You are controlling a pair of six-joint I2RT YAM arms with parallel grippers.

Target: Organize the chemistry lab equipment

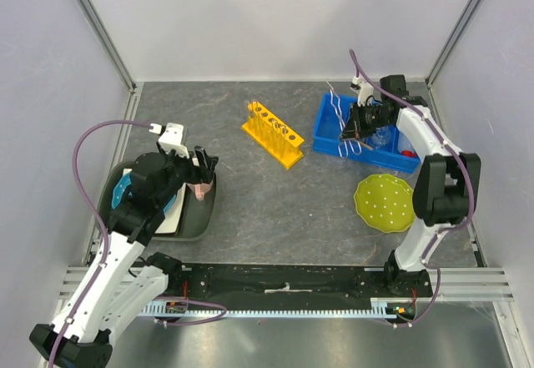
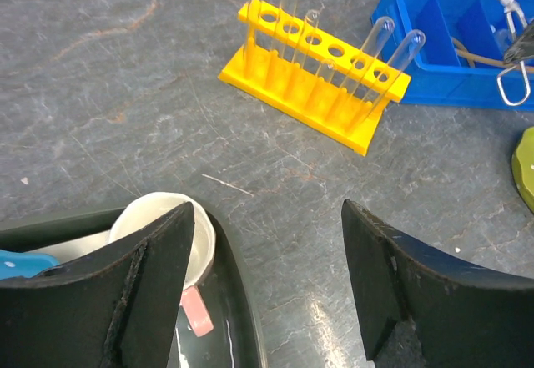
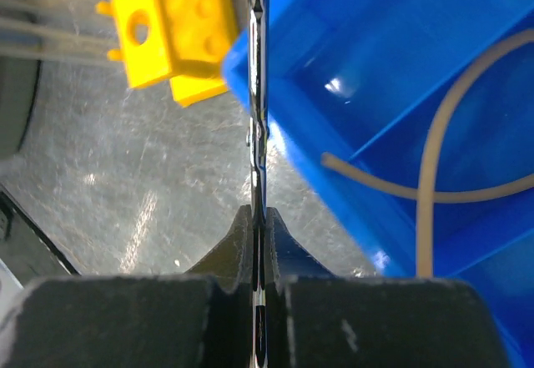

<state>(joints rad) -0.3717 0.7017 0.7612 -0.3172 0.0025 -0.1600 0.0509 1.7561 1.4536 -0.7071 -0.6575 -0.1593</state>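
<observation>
Tabletop (image 1: 250, 209) — yellow rack (image 1: 273, 133) near blue bin (image 1: 322, 131)

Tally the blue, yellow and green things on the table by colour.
Blue: 2, the blue bin and the blue plate on the dark tray
Yellow: 1, the yellow rack
Green: 1, the green plate
Total: 4

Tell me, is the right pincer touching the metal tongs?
Touching. The right wrist view shows the right pincer shut on the metal tongs.
</observation>
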